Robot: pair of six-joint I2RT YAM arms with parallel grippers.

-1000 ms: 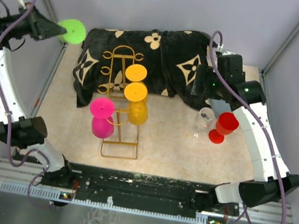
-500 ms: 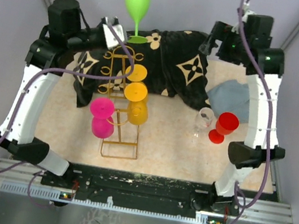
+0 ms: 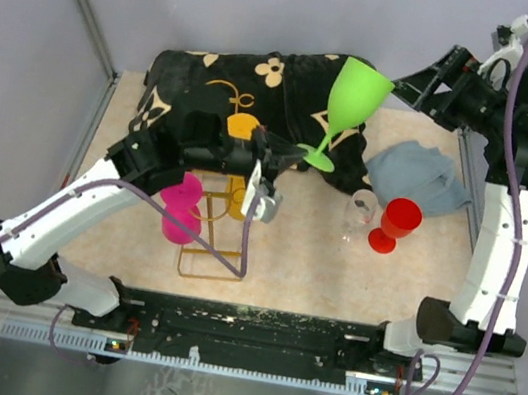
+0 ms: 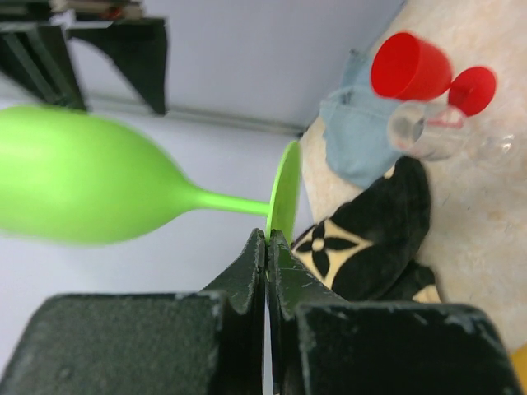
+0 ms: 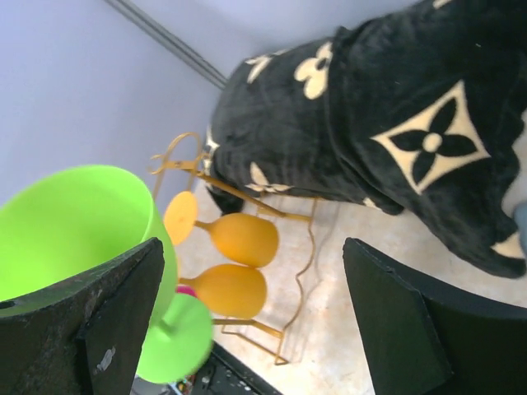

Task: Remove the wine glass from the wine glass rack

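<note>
My left gripper [image 3: 290,153] is shut on the rim of the foot of a green wine glass [image 3: 355,96] and holds it in the air over the black floral cloth [image 3: 292,91], clear of the gold wire wine glass rack [image 3: 210,261]. In the left wrist view the jaws [image 4: 269,239] pinch the green foot [image 4: 285,193]. My right gripper [image 3: 403,91] is open at the back right, next to the green bowl [image 5: 66,214]. Two orange glasses [image 5: 243,239] and a pink glass [image 3: 179,206] hang on the rack [image 5: 306,247].
A red glass [image 3: 397,223] and a clear glass [image 3: 360,212] stand on the table to the right, by a grey cloth [image 3: 418,175]. The black cloth lies across the back. Walls close in at the back and both sides.
My left arm swung the green glass from the back centre down and right, over the cloth. My right arm rose toward the back right corner, its open fingers now beside the green bowl.
</note>
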